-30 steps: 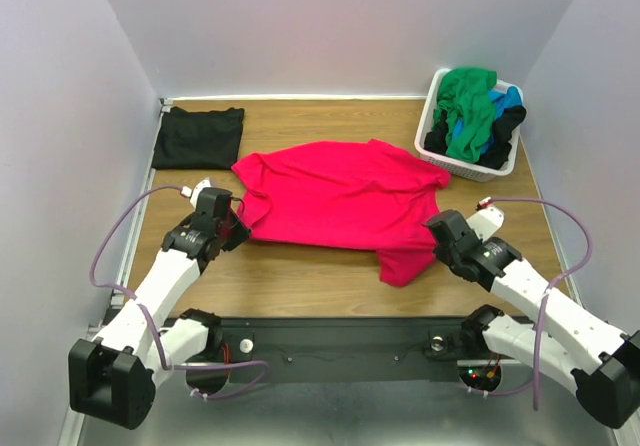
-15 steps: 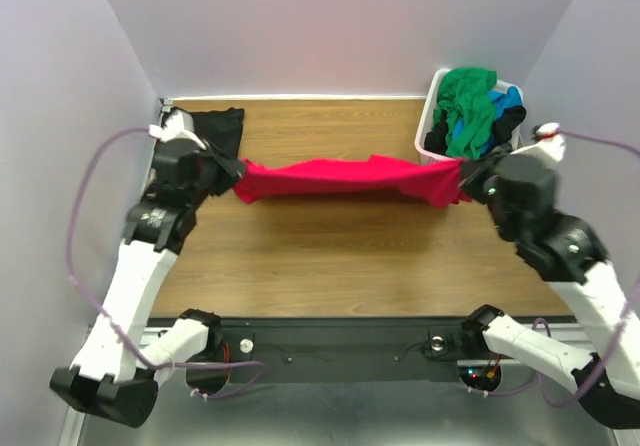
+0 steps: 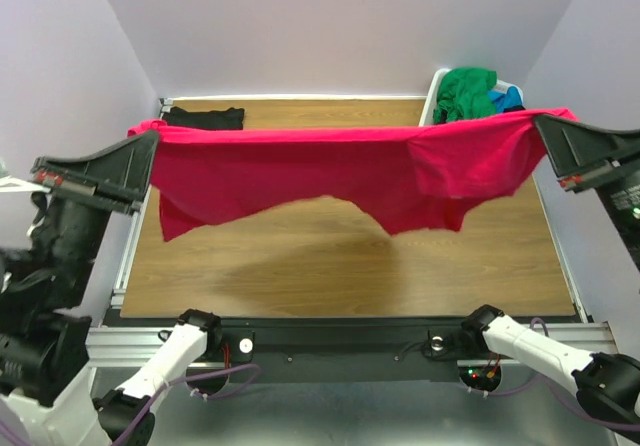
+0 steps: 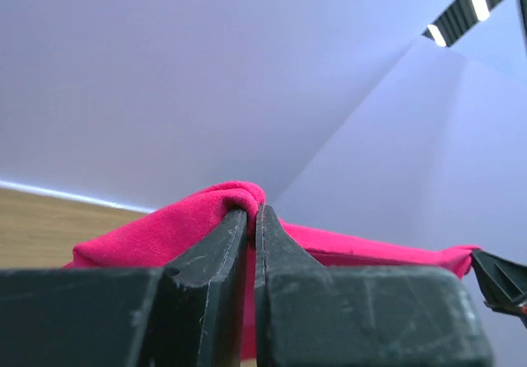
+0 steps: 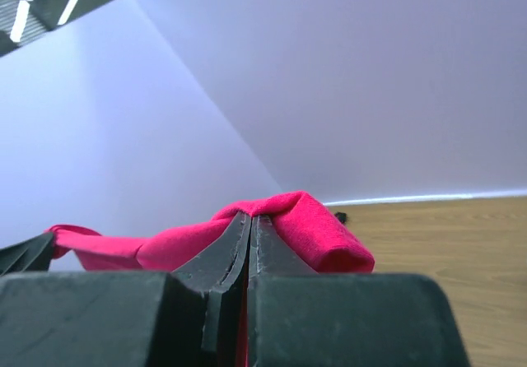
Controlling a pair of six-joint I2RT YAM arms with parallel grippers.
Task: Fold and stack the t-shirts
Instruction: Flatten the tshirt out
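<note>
Over on the left, the left fingers point(image 3: 110, 164) are pinched nearly closed on one end of the pinkish-red t-shirt point(image 3: 330, 166). The left wrist view shows the cloth bunched right over the tips. Behind that end, a folded black t-shirt point(image 3: 205, 118) lies flat in the back left corner of the tabletop point(image 3: 330, 256), with its front edge hidden by the red one.

The pinkish-red t-shirt itself is stretched out in the air between the two arms like a banner. Its top edge is pretty much taut and the bottom edge hangs uneven, dipping lowest at the left end. It looks to hang clear of the wood, and its shadow falls on the tabletop underneath.

At back right sits the white laundry basket point(image 3: 437, 88), mostly hidden by the red cloth, with a green t-shirt point(image 3: 465, 91) and a bit of a blue one point(image 3: 508, 96) poking out. Far right, the right fingers point(image 3: 590, 148) are clamped fully together on the other end of the pinkish-red t-shirt.
</note>
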